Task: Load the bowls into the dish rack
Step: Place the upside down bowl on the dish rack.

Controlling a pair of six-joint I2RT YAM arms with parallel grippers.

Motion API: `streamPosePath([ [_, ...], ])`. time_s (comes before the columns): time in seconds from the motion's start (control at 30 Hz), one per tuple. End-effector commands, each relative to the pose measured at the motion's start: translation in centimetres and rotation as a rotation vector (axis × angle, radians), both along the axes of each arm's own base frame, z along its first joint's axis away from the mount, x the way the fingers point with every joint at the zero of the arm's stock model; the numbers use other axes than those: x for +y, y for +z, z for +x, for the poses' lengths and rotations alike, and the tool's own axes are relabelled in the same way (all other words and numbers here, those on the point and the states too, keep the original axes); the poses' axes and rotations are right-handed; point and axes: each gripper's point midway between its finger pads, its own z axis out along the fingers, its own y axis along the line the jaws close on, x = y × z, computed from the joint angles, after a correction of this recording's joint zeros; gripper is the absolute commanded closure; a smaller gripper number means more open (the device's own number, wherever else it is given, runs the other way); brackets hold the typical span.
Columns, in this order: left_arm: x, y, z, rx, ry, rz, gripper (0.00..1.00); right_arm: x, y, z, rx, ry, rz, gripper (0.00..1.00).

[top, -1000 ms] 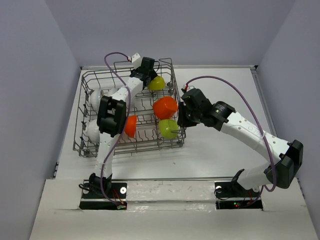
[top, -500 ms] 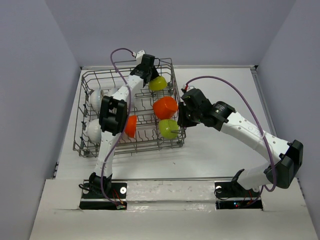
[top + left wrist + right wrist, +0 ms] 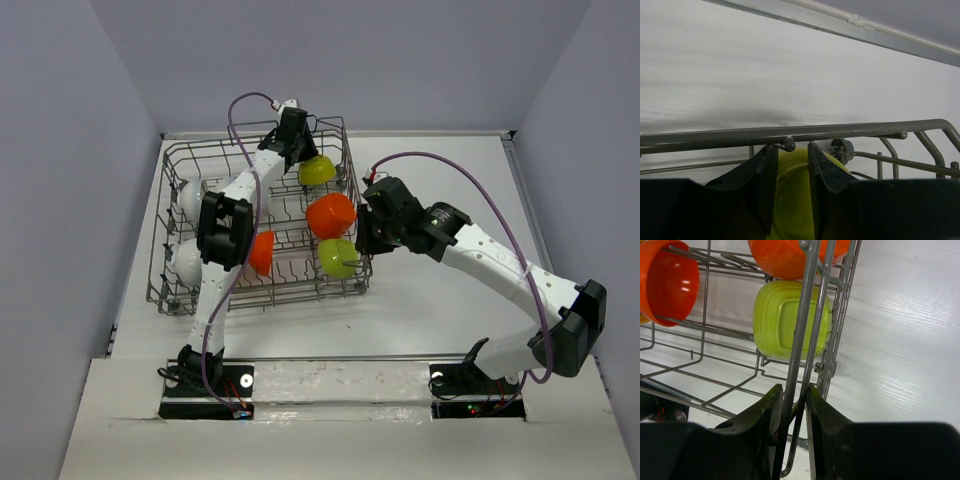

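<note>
Top external view puts the dish rack (image 3: 290,300) on the left half of the counter (image 3: 450,190), reaching toward its far edge. White bowls (image 3: 188,198) line the rack's left side, a red-orange bowl (image 3: 262,252) sits mid-rack, and an orange bowl (image 3: 331,214) sits on the right. The left tool (image 3: 791,147) hovers at the rack's far rim, jaws narrowly apart and apparently gripping nothing, with the far lime bowl (image 3: 790,200) just beneath. The right tool (image 3: 792,402) is pinched on the rack's right wall wires, beside the squarish lime bowl (image 3: 782,322). Any tug there could drag the rack and topple the bowls, and the left fingertips could snag the rim wire.
</note>
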Motion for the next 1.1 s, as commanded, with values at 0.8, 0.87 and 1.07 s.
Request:
streamPosePath([
  [0.8,-1.1,3.5,-4.6,0.031,-0.316,0.286,0.55,2.9,3.9,0.6,-0.067,0.078,0.100,0.78],
  [0.87,-1.1,3.3,-5.0,0.038,-0.326,0.295,0.55,3.0,3.8,0.6,-0.065,0.079,0.099,0.78],
  [1.07,-1.3,3.7,-5.7,0.034,-0.368,0.335,0.53,3.1,3.4,0.7,-0.059,0.078,0.092,0.78],
])
